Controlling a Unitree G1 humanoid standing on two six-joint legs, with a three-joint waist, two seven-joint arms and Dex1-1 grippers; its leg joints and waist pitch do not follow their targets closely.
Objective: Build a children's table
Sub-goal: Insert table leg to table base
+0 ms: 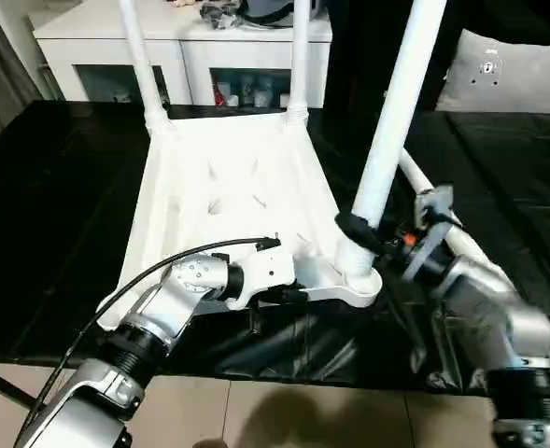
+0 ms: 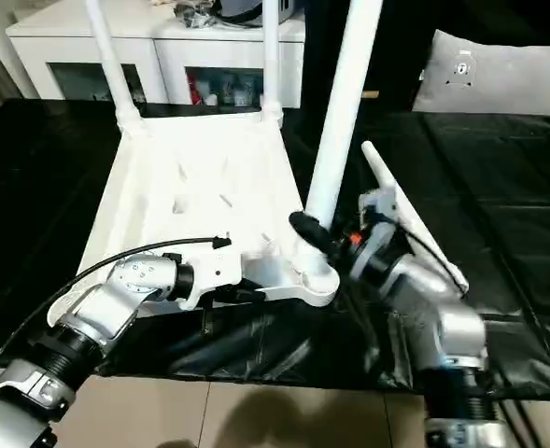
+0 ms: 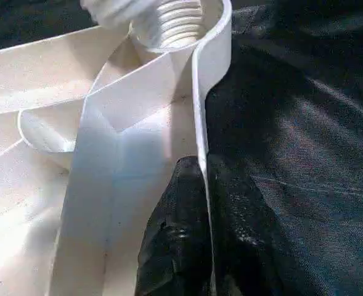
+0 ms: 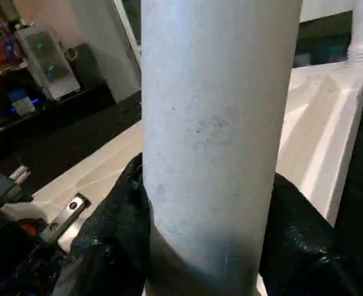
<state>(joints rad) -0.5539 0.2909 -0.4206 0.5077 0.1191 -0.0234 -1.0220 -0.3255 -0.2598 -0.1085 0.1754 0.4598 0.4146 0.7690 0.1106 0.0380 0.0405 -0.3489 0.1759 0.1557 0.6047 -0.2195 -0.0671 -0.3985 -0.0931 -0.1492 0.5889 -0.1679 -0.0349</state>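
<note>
The white table top (image 1: 228,187) lies upside down on the black cloth, ribs facing up. Two white legs (image 1: 139,56) (image 1: 299,56) stand upright in its far corner sockets. A third leg (image 1: 396,103) stands in the near right socket (image 1: 354,280), and my right gripper (image 1: 373,238) is shut around its lower part, with black fingers (image 4: 113,228) on both sides. My left gripper (image 3: 203,179) is shut on the top's near rim (image 3: 199,111), beside that threaded socket. Another leg (image 2: 401,210) lies on the cloth behind my right wrist.
A white cabinet (image 1: 181,47) with clutter on top stands behind the work surface. A grey cushion (image 1: 508,75) sits at the back right. The black cloth (image 1: 50,205) ends at the near edge, with tiled floor (image 1: 284,415) below.
</note>
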